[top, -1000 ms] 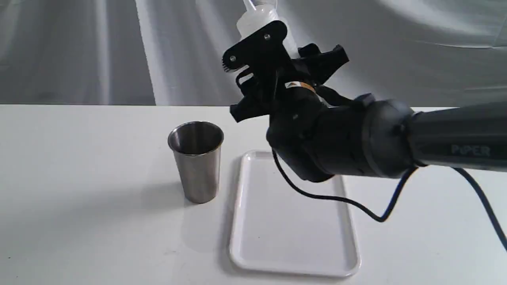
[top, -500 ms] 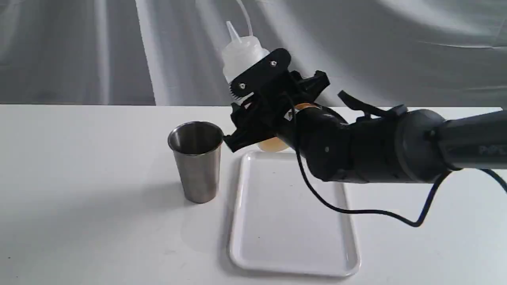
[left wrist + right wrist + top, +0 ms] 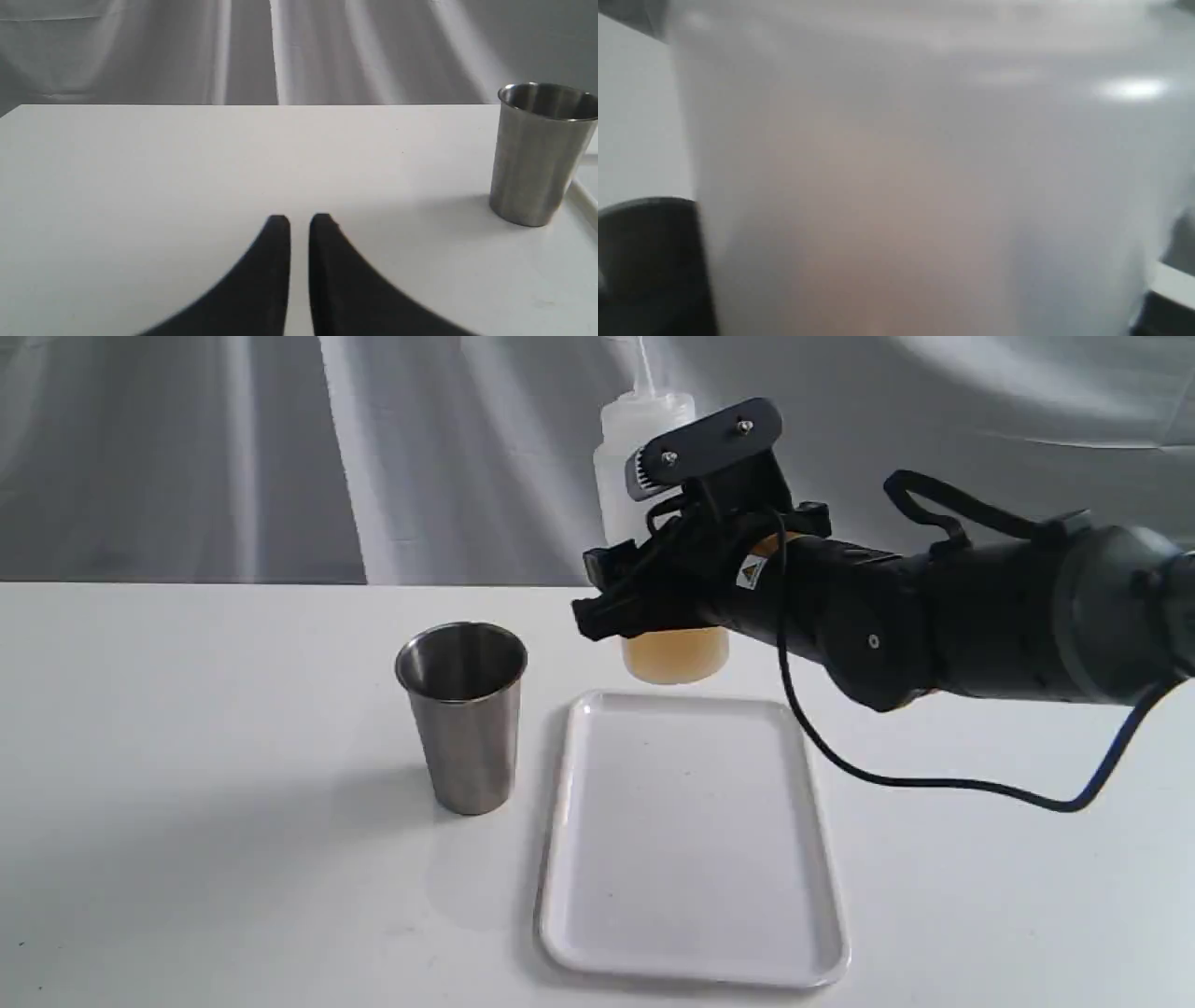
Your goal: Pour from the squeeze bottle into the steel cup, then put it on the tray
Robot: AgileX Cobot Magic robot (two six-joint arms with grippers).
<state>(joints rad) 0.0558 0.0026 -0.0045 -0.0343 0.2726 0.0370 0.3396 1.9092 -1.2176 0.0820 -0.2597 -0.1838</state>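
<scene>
Exterior view: the right gripper (image 3: 653,537) was clamped round the middle of the squeeze bottle (image 3: 624,485). It held the bottle upright in the air over the far end of the tray (image 3: 691,859), with the amber liquid pooled at the bottom. The steel cup (image 3: 462,714) stood on the table (image 3: 187,709) just beside the tray.

Left wrist view: the left gripper (image 3: 299,224) sat well above the table, fingers nearly together and holding nothing, with the cup (image 3: 537,154) off to one side.

Right wrist view: just blurry bottle wall (image 3: 915,186) filling the shot.

My guess is the bottle's light, soft and a bit slick. A mid-body grip looks right, but too much squeeze could squirt it.
</scene>
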